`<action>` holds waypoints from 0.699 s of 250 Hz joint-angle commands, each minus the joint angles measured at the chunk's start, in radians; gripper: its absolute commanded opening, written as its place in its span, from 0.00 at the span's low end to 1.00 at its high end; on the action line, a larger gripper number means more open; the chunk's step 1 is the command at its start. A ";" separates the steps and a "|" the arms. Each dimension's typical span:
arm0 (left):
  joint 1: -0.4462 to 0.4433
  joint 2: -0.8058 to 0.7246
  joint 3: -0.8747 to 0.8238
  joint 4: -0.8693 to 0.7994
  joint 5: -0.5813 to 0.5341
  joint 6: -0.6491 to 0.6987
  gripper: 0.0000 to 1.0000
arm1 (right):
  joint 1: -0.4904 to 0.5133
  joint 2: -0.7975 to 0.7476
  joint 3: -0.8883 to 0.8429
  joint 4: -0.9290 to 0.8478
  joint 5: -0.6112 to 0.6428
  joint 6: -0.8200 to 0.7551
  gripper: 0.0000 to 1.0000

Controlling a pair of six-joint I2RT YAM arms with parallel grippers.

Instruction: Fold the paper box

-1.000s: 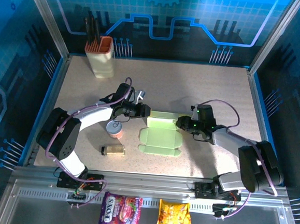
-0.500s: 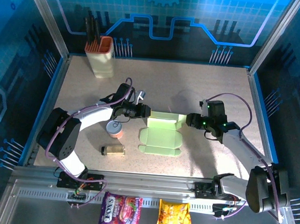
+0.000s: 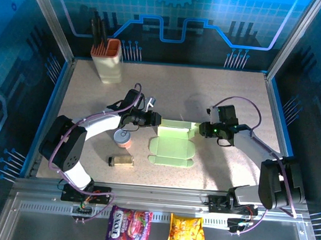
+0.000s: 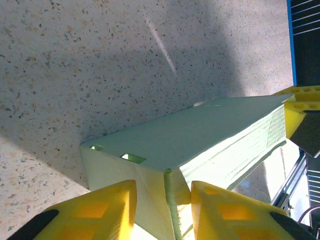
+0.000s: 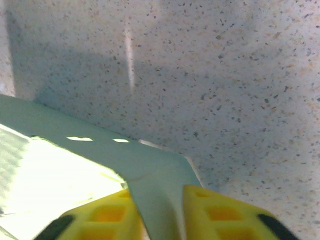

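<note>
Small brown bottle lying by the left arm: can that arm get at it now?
Probably not yet: the left gripper is pinching a corner of the paper box; nothing covers the bottle.

Bright, sharp overhead; paper box (image 5: 60,180) overexposed close up (soft shadows).

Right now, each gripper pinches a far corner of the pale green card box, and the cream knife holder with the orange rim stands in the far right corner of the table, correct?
No: the cream knife holder with the orange rim stands in the far left corner of the table, as the top external view shows.
</note>
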 commanded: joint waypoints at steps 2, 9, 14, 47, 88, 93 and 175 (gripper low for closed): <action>-0.007 -0.010 0.012 -0.072 -0.017 0.023 0.34 | 0.041 -0.048 0.004 -0.014 0.003 0.011 0.19; -0.006 -0.012 0.012 -0.073 -0.016 0.023 0.35 | 0.052 -0.054 0.007 -0.022 0.017 0.018 0.18; -0.007 -0.011 0.011 -0.074 -0.017 0.023 0.35 | 0.061 -0.057 0.009 -0.030 0.029 0.022 0.17; -0.007 -0.014 0.010 -0.077 -0.007 0.022 0.35 | 0.112 -0.074 0.018 -0.064 0.082 0.070 0.12; -0.013 -0.027 -0.003 -0.081 0.007 0.022 0.35 | 0.164 -0.063 0.027 -0.073 0.133 0.138 0.09; -0.015 -0.030 -0.008 -0.083 0.008 0.021 0.35 | 0.170 -0.060 0.029 -0.070 0.136 0.142 0.09; -0.042 -0.079 -0.059 -0.121 0.044 0.031 0.39 | 0.228 0.032 0.101 -0.068 0.206 0.188 0.11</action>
